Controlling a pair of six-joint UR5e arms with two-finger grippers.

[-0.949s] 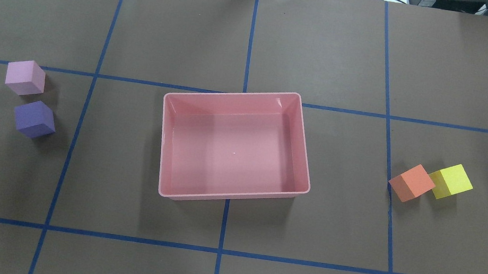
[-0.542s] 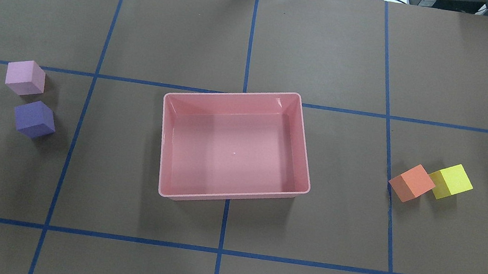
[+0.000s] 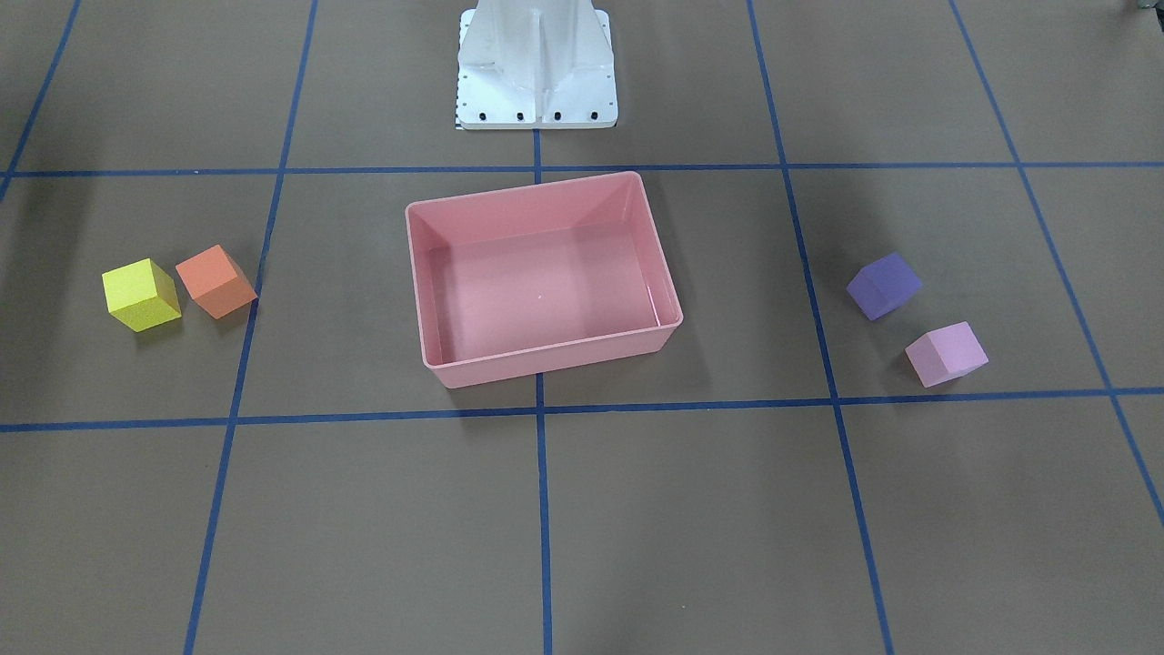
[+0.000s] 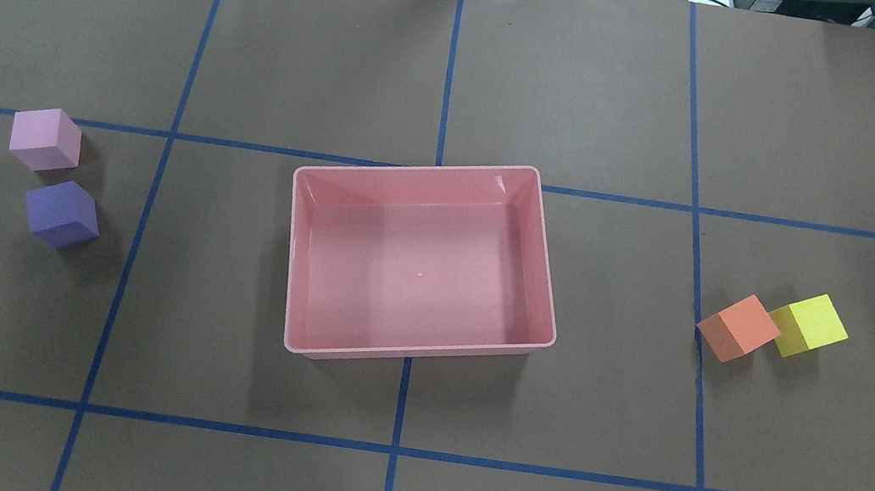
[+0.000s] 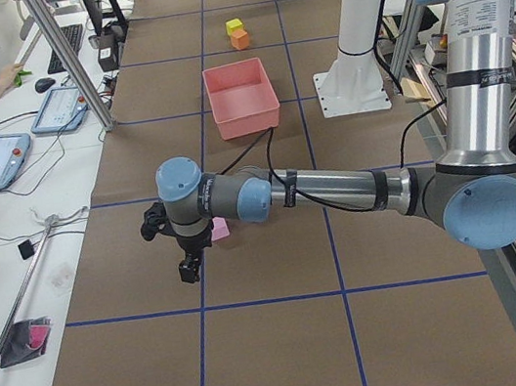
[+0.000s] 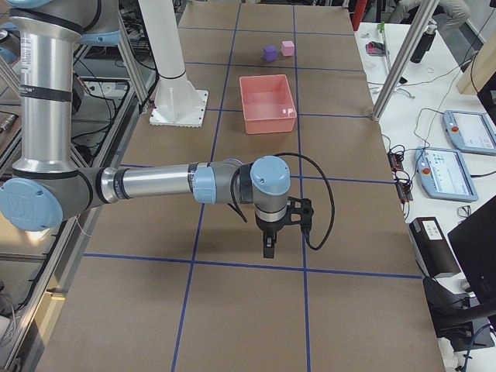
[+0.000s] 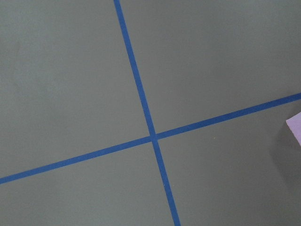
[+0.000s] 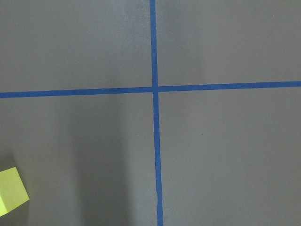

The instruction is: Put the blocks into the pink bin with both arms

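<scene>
Blocks (image 3: 884, 286) sat on the surface (image 4: 596, 88) either side of the pink bin (image 4: 416, 277), orange block (image 4: 738, 327) just beside yellow block (image 4: 809, 325), so grasping one could knock the other; whether left end effector (image 5: 187, 268) or right end effector (image 6: 268, 249) was spread couldn't be told.

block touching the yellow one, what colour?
Orange block, beside the yellow block; clearest in overhead exterior.

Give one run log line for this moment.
bin: empty; pink block, purple block: robot's left; orange block, yellow block: robot's right; left gripper, right gripper: state unclear
</scene>
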